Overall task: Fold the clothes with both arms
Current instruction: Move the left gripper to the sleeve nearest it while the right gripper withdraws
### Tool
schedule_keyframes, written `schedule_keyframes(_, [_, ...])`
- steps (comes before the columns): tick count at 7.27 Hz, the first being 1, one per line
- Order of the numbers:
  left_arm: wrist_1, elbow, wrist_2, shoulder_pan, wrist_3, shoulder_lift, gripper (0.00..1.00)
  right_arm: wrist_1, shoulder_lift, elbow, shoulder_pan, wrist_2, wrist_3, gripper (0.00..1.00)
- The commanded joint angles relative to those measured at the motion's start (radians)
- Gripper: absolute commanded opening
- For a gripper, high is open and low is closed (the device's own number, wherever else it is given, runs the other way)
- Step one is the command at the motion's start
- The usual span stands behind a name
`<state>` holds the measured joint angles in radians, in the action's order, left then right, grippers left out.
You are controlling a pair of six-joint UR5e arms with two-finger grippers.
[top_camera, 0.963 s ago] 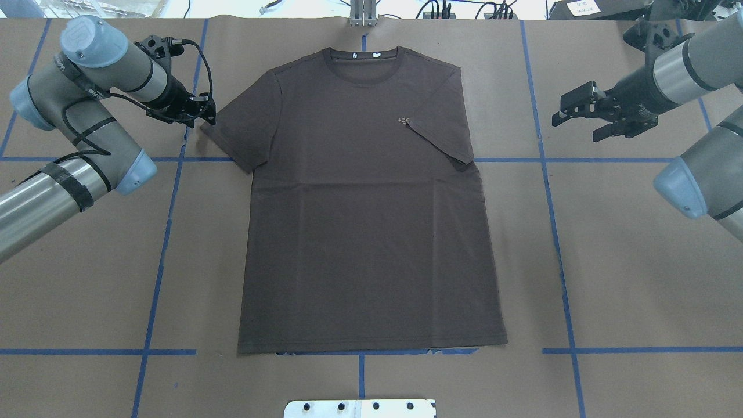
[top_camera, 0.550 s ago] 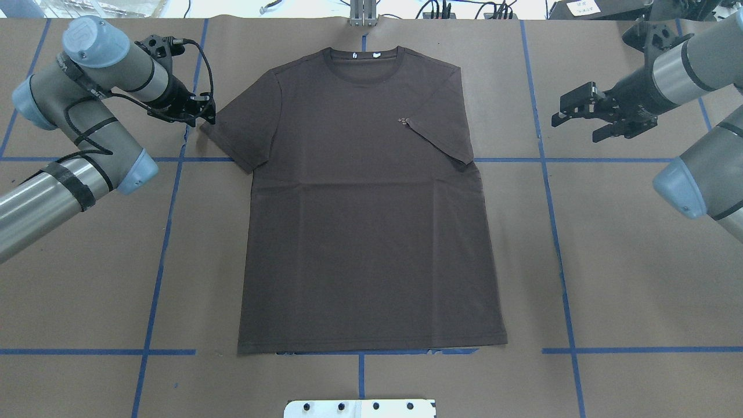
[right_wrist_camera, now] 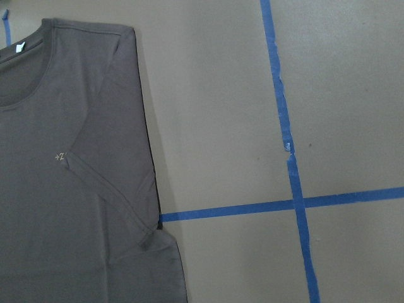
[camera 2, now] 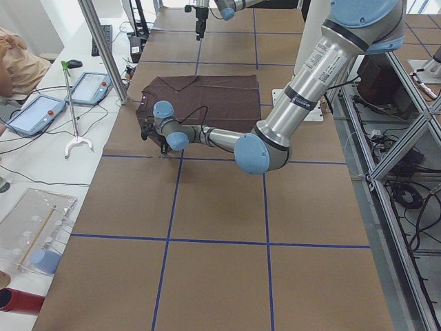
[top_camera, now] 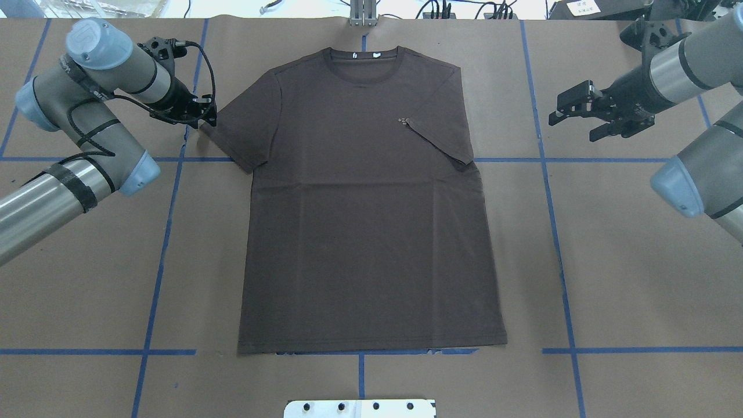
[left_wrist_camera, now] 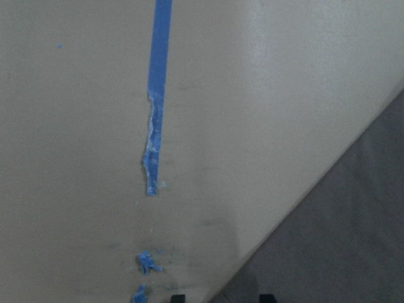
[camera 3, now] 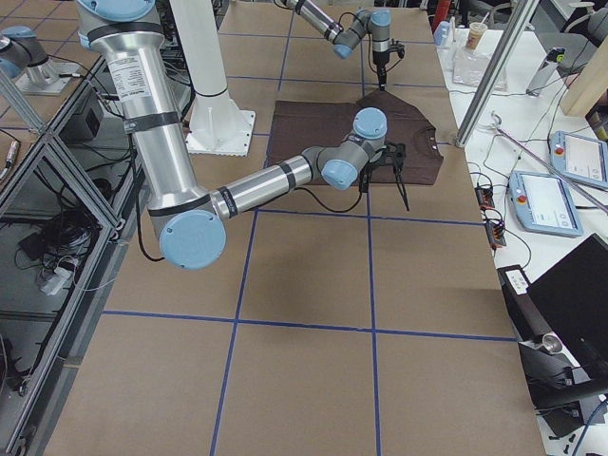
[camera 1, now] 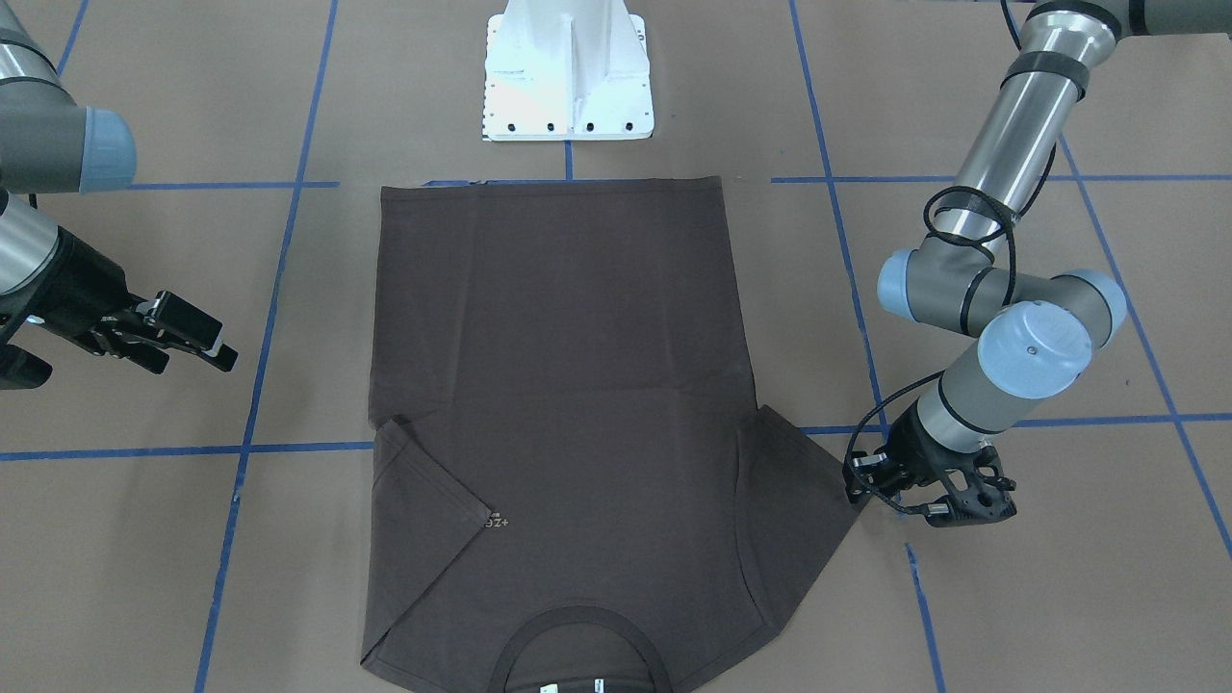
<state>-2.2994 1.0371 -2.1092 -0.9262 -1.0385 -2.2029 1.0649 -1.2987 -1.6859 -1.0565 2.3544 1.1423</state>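
The dark brown T-shirt (top_camera: 371, 232) lies flat, front up, collar (top_camera: 364, 58) at the far edge. One sleeve (top_camera: 441, 130) is folded in over the chest beside the pale logo (top_camera: 403, 121). The other sleeve (top_camera: 244, 130) is spread out. My left gripper (top_camera: 200, 118) points down at the table at that sleeve's tip (camera 1: 847, 500). In the left wrist view its fingertips (left_wrist_camera: 177, 298) stand apart over the sleeve's edge (left_wrist_camera: 341, 246), so it is open. My right gripper (top_camera: 570, 130) is open and empty, above the table to the side of the shirt (camera 1: 558, 366).
The table is covered in brown paper (top_camera: 609, 261) with a grid of blue tape lines (top_camera: 551, 174). The white pedestal base (camera 1: 568, 77) stands at the robot's side beyond the hem. Tablets (camera 2: 34, 114) and cables lie past the far table edge.
My right gripper has moved a little toward the shirt. My left arm has shifted slightly, with its gripper still at the sleeve tip. The shirt has not moved.
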Motion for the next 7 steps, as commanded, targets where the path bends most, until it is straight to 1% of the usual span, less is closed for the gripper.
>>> schedule_keyframes(1, [0.000, 0.000, 0.000, 0.001, 0.000, 0.000, 0.44, 0.006, 0.003, 0.002, 0.004, 0.002, 0.002, 1.00])
schedule_keyframes(2, [0.002, 0.001, -0.002, 0.001, -0.002, 0.000, 0.09, 0.006, 0.003, 0.000, 0.004, 0.002, 0.002, 1.00])
schedule_keyframes(3, [0.002, 0.001, -0.002, 0.001, 0.003, -0.003, 0.00, 0.006, 0.003, 0.000, 0.006, 0.002, 0.002, 1.00])
schedule_keyframes(7, [0.002, 0.015, -0.011, 0.000, -0.005, -0.020, 0.00, 0.006, 0.003, 0.006, 0.009, 0.000, 0.002, 1.00])
